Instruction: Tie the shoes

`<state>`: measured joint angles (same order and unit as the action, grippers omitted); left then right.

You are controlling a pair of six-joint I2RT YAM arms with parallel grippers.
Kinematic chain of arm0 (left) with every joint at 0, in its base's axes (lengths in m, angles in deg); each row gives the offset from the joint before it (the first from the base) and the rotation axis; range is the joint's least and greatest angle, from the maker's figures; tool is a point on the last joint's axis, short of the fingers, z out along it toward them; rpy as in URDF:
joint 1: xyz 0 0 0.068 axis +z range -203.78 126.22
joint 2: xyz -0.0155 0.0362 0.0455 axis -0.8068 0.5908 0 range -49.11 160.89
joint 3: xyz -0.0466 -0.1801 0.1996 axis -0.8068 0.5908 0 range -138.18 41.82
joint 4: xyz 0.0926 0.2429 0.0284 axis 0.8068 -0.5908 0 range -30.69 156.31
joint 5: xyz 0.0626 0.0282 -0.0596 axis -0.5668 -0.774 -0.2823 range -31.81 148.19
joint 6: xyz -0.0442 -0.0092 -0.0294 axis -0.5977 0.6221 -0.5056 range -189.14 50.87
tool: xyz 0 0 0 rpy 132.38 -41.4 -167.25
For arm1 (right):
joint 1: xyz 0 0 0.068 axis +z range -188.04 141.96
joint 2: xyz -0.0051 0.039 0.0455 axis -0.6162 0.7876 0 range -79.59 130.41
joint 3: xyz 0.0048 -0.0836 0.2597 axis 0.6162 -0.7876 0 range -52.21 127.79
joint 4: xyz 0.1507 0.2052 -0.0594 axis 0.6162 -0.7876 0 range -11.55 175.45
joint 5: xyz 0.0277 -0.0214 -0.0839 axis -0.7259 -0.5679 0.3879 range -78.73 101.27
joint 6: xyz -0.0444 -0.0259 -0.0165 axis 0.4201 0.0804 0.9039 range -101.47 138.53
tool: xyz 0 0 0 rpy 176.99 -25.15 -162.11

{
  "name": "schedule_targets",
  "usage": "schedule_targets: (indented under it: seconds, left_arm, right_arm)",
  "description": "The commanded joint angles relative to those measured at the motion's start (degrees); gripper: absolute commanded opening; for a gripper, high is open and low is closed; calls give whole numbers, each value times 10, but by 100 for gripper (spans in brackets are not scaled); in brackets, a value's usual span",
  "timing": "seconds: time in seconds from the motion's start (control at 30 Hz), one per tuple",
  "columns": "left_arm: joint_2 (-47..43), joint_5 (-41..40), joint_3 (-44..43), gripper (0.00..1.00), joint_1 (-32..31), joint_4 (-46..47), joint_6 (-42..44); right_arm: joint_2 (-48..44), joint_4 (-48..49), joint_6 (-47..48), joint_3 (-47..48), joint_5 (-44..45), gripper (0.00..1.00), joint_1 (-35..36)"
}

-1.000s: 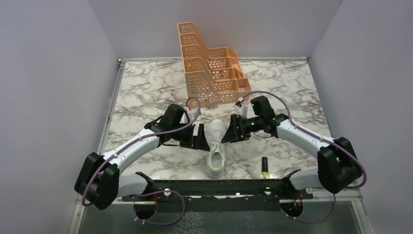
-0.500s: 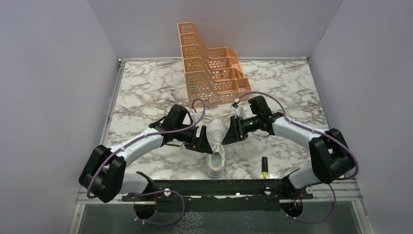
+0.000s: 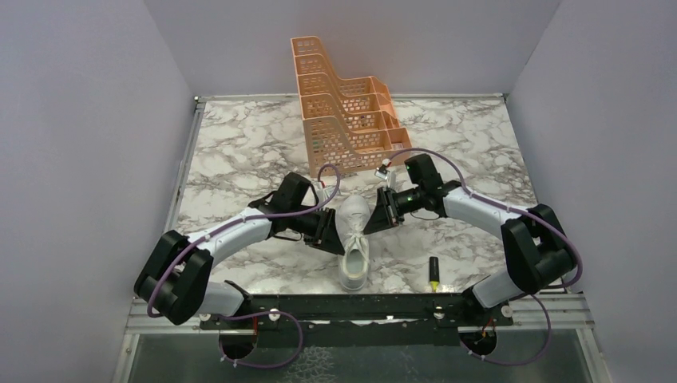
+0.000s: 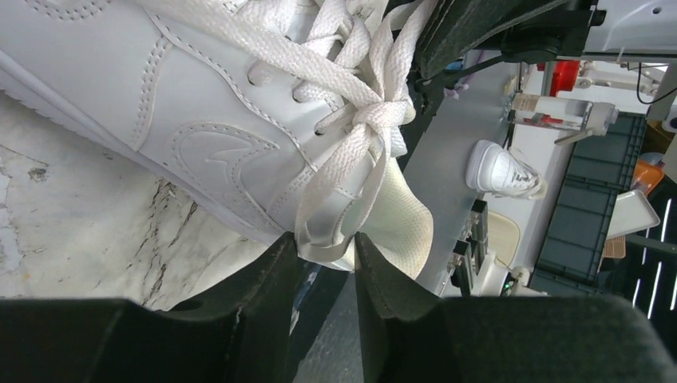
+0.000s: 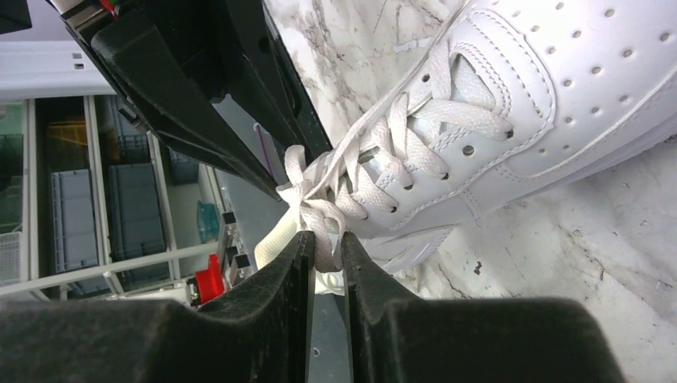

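- Two grippers meet at the sneaker (image 3: pixel 354 243). It lies on the marble table (image 3: pixel 239 144) near the front edge, between the arms, with its toe pointing away from them.
- Left gripper (image 3: pixel 328 231): from above, its dark fingertips merge with the shoe's side and we cannot separate them. Its wrist camera shows the jaws part open around a loop of the laces (image 4: pixel 339 179), which touches both fingers (image 4: pixel 271 279).
- In that same view the toe is cut off at the upper left. We cannot see the heel past the tongue.
- The knot (image 4: pixel 382 116) sits at the top eyelets. From overhead it is too small to read.
- Right gripper (image 3: pixel 382 214): its wrist camera shows the jaws almost together, pinching a lace just below the knot. The left arm's black fingers fill the upper left of that frame.
- A dark marker (image 3: pixel 433 274) with a yellow tip lies right of the heel, apart from it.
- An orange rack (image 3: pixel 345 120) stands behind the shoe, well apart.
- Beyond the table, both wrist views show blurred shelving, and the left one also shows another white sneaker.
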<state>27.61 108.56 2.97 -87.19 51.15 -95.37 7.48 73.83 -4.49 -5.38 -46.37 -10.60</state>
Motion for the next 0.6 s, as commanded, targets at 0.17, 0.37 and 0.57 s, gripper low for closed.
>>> schedule_targets:
  seconds: [0.17,0.37,0.57]
  left_arm:
    - [6,4,-9,61,-4,-18,20]
    - [25,14,-26,49,-18,-19,28]
    - [16,-1,-22,28,-18,-40,33]
  right_arm:
    - [3,6,-2,21,-26,21,0]
    - [7,7,-2,21,-28,19,0]
    - [2,-7,0,24,-8,13,0]
